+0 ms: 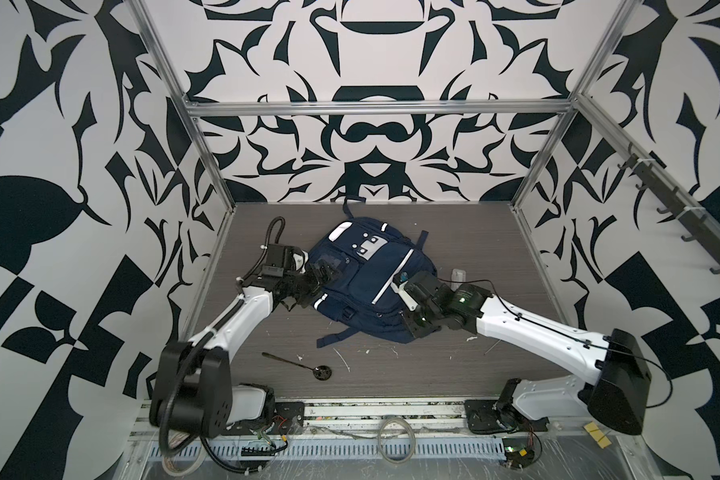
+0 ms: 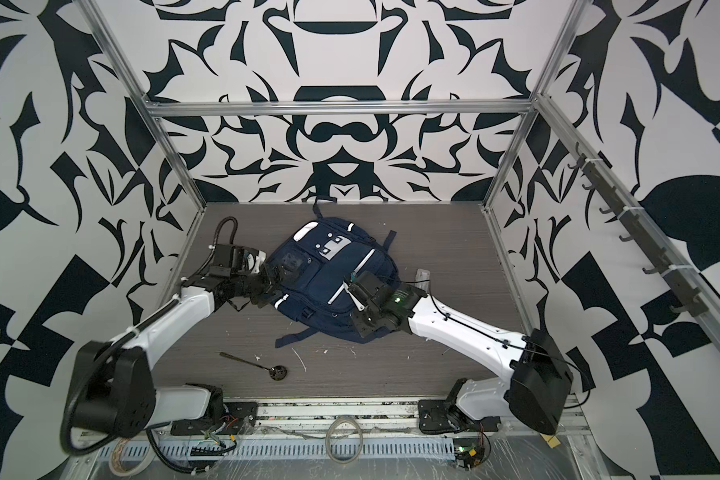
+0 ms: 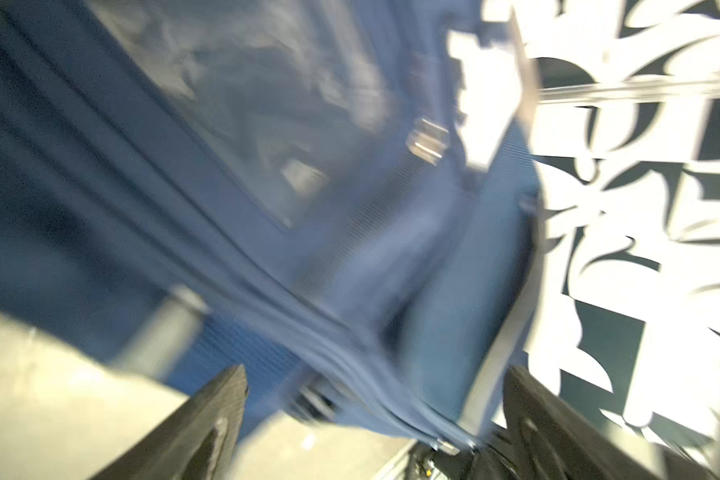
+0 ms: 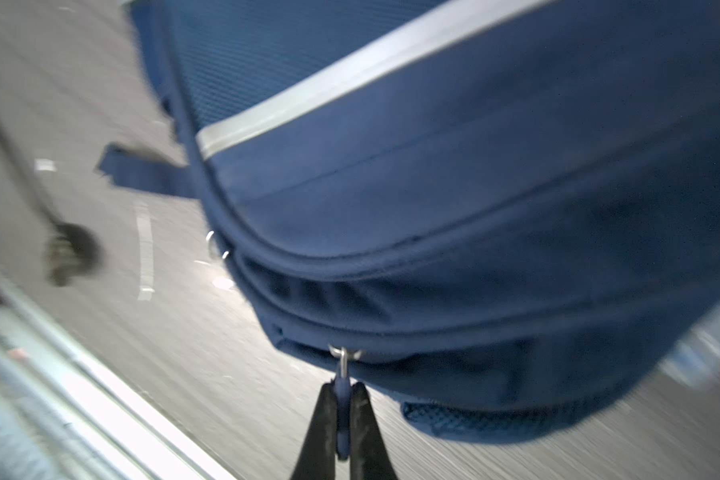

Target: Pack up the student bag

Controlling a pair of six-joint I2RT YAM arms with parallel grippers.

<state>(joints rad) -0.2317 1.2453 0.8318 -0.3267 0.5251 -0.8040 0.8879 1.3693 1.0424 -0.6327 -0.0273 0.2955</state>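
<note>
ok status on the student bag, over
Left gripper open by student bag. Right gripper shut on zip pull. Bag flat on table. Spoon lies apart, not in the way.

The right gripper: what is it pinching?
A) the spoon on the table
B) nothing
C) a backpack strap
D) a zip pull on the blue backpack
D: the right wrist view shows the right gripper shut on a zip pull at the student bag's edge.
</note>
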